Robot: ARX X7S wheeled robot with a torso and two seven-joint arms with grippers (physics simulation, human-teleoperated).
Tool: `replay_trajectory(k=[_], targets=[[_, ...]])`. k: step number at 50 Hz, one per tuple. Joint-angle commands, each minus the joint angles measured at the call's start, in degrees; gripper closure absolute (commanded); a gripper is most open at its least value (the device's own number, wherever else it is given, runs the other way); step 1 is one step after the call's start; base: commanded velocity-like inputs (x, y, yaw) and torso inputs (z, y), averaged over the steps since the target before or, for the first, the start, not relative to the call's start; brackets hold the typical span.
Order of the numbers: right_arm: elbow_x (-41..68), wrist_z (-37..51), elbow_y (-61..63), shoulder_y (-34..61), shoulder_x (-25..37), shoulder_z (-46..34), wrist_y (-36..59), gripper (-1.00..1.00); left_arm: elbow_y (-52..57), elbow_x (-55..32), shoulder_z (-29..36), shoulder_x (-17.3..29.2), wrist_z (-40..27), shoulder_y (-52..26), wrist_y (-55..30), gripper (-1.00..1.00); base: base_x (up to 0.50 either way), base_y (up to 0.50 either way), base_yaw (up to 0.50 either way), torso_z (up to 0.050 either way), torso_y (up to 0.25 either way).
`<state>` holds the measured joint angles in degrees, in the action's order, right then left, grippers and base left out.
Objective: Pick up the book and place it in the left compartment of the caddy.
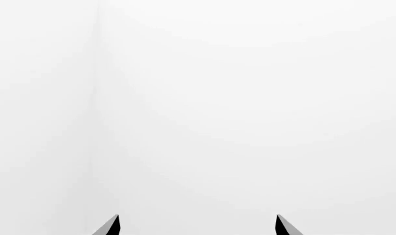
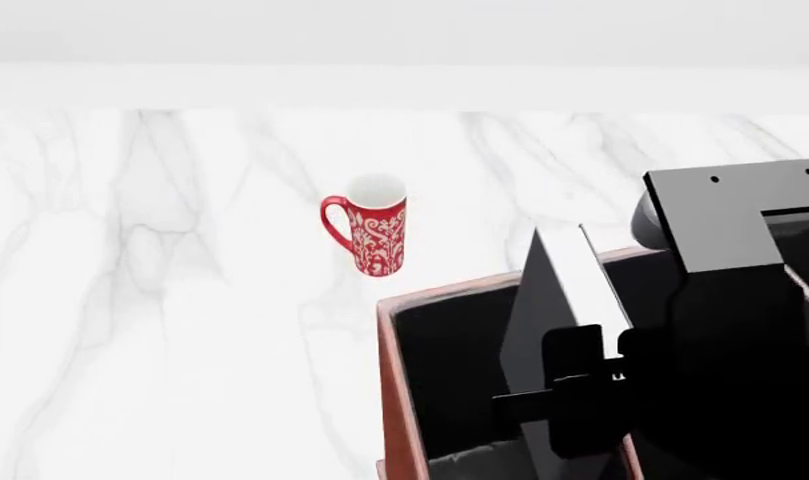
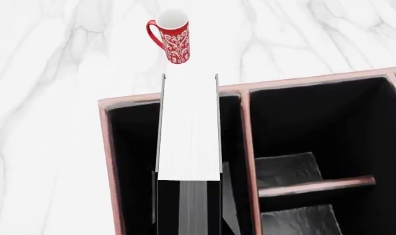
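The black book with white page edges stands on end inside the caddy's left compartment, its top rising above the rim. My right gripper is shut on the book's covers. From the head camera the book leans close to the divider, with the right gripper clamped across it. The reddish-brown caddy fills the lower right; its rim shows pale trim. My left gripper is open, with only its two fingertips visible against blank white.
A red white-patterned mug stands on the marble table behind the caddy's left corner, also visible as the mug beyond the book. Smaller divided sections lie right of the left compartment. My right arm covers the caddy's right side.
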<state>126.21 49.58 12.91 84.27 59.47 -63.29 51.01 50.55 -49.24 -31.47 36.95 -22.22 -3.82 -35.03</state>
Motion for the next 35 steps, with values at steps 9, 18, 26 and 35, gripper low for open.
replay_trajectory(k=[9, 18, 26, 35], targets=[[-6.77, -2.77, -2.80, -1.74, -2.34, -0.30, -0.53, 1.00, 0.04, -0.32, -0.19, 0.17, -0.12, 0.31, 0.36, -1.00, 0.00, 0.00, 0.00, 0.001, 0.001], [-8.80, -3.69, -3.76, -2.78, -3.34, -1.02, -0.63, 1.00, 0.11, -0.57, -0.34, 0.36, -0.22, 0.40, 0.44, -1.00, 0.00, 0.00, 0.00, 0.000, 0.001], [-11.10, -5.17, -5.00, -3.84, -3.91, -1.42, -1.17, 1.00, 0.14, -0.63, -0.23, 0.42, -0.27, 0.47, 0.57, -1.00, 0.00, 0.00, 0.00, 0.000, 0.001], [-13.88, -7.29, -6.37, -6.48, -5.13, -2.19, -2.85, 1.00, 0.30, -0.80, -0.42, 0.55, -0.34, 0.68, 0.71, -1.00, 0.00, 0.00, 0.00, 0.000, 0.001]])
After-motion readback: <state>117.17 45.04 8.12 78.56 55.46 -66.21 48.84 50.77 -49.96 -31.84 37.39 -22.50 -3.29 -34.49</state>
